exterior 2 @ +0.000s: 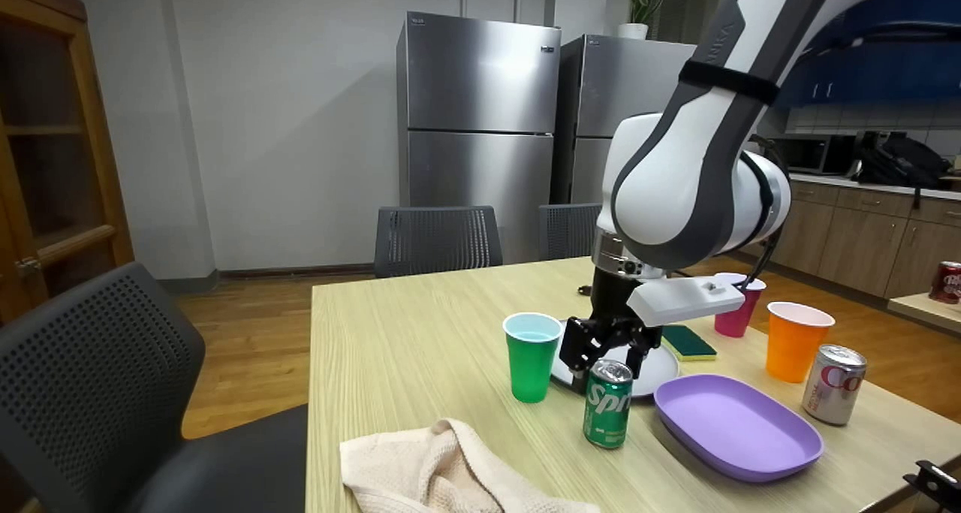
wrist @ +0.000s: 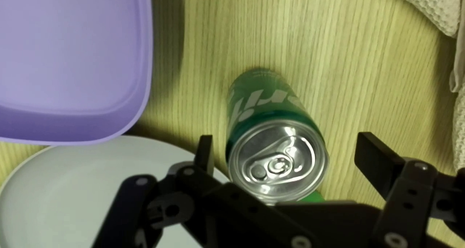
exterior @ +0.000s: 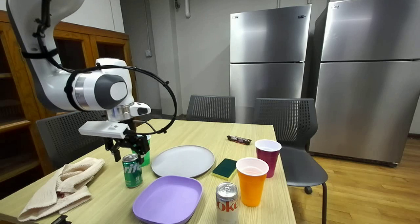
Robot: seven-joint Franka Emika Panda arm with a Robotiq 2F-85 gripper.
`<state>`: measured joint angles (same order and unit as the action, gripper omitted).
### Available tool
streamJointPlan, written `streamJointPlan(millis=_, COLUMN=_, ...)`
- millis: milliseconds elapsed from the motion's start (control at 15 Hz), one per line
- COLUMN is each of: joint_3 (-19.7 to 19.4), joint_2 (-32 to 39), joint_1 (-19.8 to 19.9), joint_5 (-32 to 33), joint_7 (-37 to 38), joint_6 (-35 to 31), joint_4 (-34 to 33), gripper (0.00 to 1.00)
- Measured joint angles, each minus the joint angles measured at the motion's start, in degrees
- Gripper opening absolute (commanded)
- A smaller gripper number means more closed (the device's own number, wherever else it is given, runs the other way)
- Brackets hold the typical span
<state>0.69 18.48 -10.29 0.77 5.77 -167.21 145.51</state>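
My gripper (wrist: 285,151) is open, its black fingers spread on either side of the top of a green Sprite can (wrist: 269,102). The can stands upright on the table, with a gap to each finger in the wrist view. In both exterior views the gripper (exterior: 128,157) (exterior 2: 607,370) is low over the can (exterior: 133,174) (exterior 2: 607,417), pointing down. A green cup (exterior 2: 531,363) stands close behind the can, mostly hidden in the wrist view. A light grey plate (exterior: 183,160) and a purple tray (exterior: 169,197) lie beside the can.
A beige cloth (exterior: 65,184) lies on the can's other side. Farther along stand a green-yellow sponge (exterior: 225,168), an orange cup (exterior: 252,184), a dark red cup (exterior: 268,158) and a Diet Coke can (exterior: 227,202). A wrapped bar (exterior: 239,140) lies near the far edge. Chairs surround the table.
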Motion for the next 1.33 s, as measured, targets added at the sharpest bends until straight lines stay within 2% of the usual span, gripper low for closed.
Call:
streamJointPlan(millis=67, joint_3=-0.09, joint_2=0.0, joint_1=-0.13, joint_5=0.0, joint_7=0.0, joint_6=0.0, joint_4=-0.01, gripper=0.75)
streamJointPlan(millis=133, joint_3=-0.18, joint_2=0.0, joint_1=-0.21, joint_5=0.0, joint_7=0.0, joint_6=-0.01, joint_4=-0.02, gripper=0.74)
streamJointPlan(millis=400, joint_3=-0.39, joint_2=0.01, joint_1=-0.25, joint_5=0.05, joint_7=0.0, joint_6=-0.47, joint_4=-0.02, gripper=0.42)
streamJointPlan(millis=467, joint_3=-0.47, joint_2=0.01, joint_1=-0.25, joint_5=0.06, joint_7=0.0, joint_6=-0.58, joint_4=-0.02, gripper=0.38)
streamJointPlan(millis=933, joint_3=-0.72, joint_2=-0.17, joint_1=-0.28, joint_5=0.59, joint_7=0.0, joint_6=-0.82, joint_4=0.02, gripper=0.38)
streamJointPlan(millis=1333, joint_3=-0.58, joint_2=-3.85, joint_1=-0.24, joint_5=0.69, joint_7=-0.04, joint_6=-0.65, joint_4=1.26, gripper=0.38)
